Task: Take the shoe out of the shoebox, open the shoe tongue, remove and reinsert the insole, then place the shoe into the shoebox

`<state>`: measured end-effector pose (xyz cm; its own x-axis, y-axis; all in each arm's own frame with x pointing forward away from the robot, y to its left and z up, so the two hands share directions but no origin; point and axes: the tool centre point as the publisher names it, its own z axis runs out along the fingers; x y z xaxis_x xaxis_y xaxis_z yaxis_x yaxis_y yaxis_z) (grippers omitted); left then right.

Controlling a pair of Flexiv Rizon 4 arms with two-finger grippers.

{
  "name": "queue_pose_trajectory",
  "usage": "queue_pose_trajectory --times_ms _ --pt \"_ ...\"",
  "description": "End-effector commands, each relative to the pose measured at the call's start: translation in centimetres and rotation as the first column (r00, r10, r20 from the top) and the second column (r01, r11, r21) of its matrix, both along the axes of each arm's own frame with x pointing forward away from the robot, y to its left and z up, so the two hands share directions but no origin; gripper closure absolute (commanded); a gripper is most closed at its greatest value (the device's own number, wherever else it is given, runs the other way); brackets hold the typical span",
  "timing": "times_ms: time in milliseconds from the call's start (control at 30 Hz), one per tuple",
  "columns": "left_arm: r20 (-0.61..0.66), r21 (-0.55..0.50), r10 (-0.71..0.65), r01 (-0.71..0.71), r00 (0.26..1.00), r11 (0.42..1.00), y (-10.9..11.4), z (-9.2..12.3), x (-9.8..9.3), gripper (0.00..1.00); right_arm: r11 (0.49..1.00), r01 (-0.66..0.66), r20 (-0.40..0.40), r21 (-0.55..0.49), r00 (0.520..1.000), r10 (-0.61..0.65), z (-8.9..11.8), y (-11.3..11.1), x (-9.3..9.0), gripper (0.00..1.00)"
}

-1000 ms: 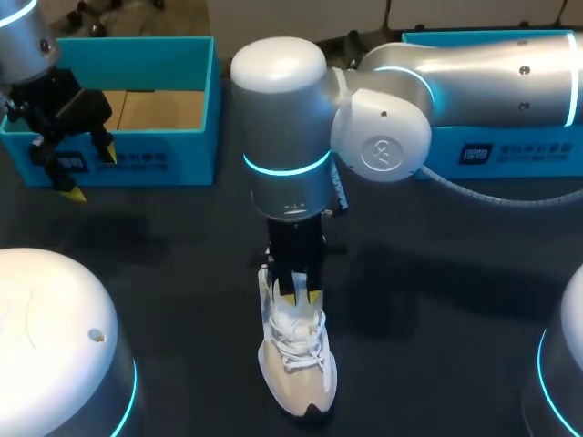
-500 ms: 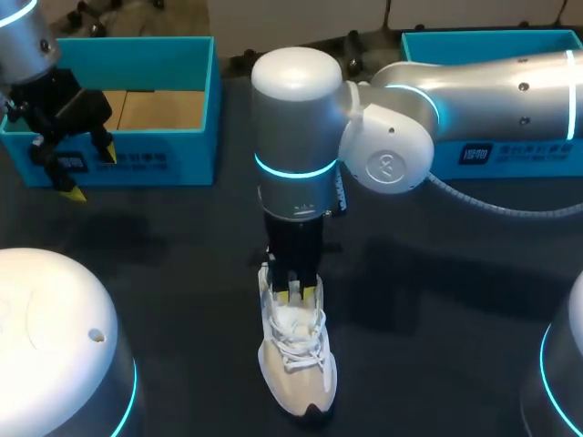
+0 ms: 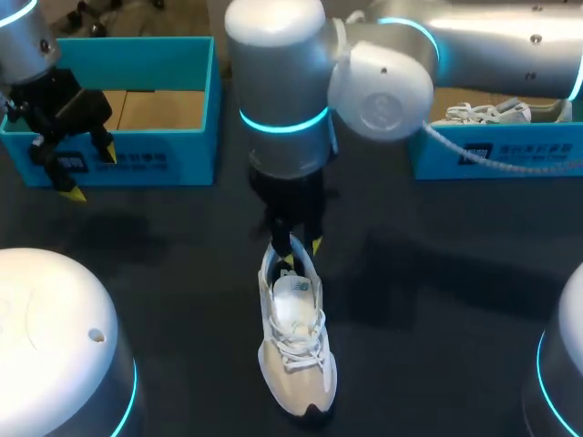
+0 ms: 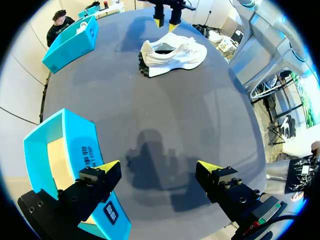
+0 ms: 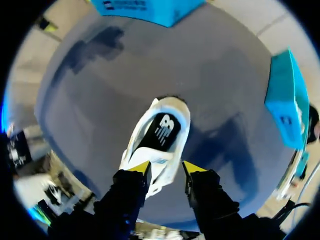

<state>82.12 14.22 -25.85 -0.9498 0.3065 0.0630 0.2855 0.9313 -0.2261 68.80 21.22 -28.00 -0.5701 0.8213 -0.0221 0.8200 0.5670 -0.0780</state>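
- While the right gripper [image 3: 301,246] hangs just above it without touching, a white shoe [image 3: 296,341] stands on its sole near the middle of the dark worktop [image 3: 164,237], toe toward the robot and heel toward the far edge.
- The right gripper's yellow tips stand apart, released, with nothing between them. In the right wrist view the shoe lies straight ahead of them.
- A dark insole [image 5: 160,131] lies flat inside the shoe, plain to see through its mouth. White laces cross the front of the shoe.
- The right arm [image 3: 282,100] comes in from the right side and reaches past the middle of the worktop, its last link pointing down at the shoe.
- The left gripper [image 3: 86,173] hovers at the left side, close by the front wall of a blue shoebox [image 3: 164,159] and well apart from the shoe. Its fingers are spread wide, released, and hold nothing.
- The blue shoebox is open at the top and its brown cardboard floor shows.
- A second shoebox [image 3: 510,155], also blue, sits at the far right of the worktop with another pale shoe [image 3: 487,112] lying in it.
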Motion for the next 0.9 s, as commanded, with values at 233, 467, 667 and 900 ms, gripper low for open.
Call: queue_pose_trajectory --times_ms 233,467,667,900 --pt "-0.001 0.002 -0.001 0.001 1.000 1.000 0.0 0.1 0.0 0.00 0.759 -0.647 0.103 0.076 0.762 0.640 0.2 -1.2 1.5 0.00" --pt "-0.001 0.002 -0.001 0.001 1.000 1.000 0.0 0.1 0.0 0.00 0.545 -0.836 0.120 0.061 0.548 0.828 -0.2 -1.3 1.3 0.00" --pt "-0.001 0.002 -0.001 0.001 1.000 1.000 0.0 0.1 0.0 0.00 0.545 -0.836 0.120 0.061 0.548 0.828 -0.2 -1.3 1.3 0.00" --pt "-0.001 0.002 -0.001 0.001 1.000 1.000 0.0 0.1 0.0 0.00 0.426 -0.904 0.133 -0.008 0.422 0.897 -0.5 -0.1 3.1 0.00"
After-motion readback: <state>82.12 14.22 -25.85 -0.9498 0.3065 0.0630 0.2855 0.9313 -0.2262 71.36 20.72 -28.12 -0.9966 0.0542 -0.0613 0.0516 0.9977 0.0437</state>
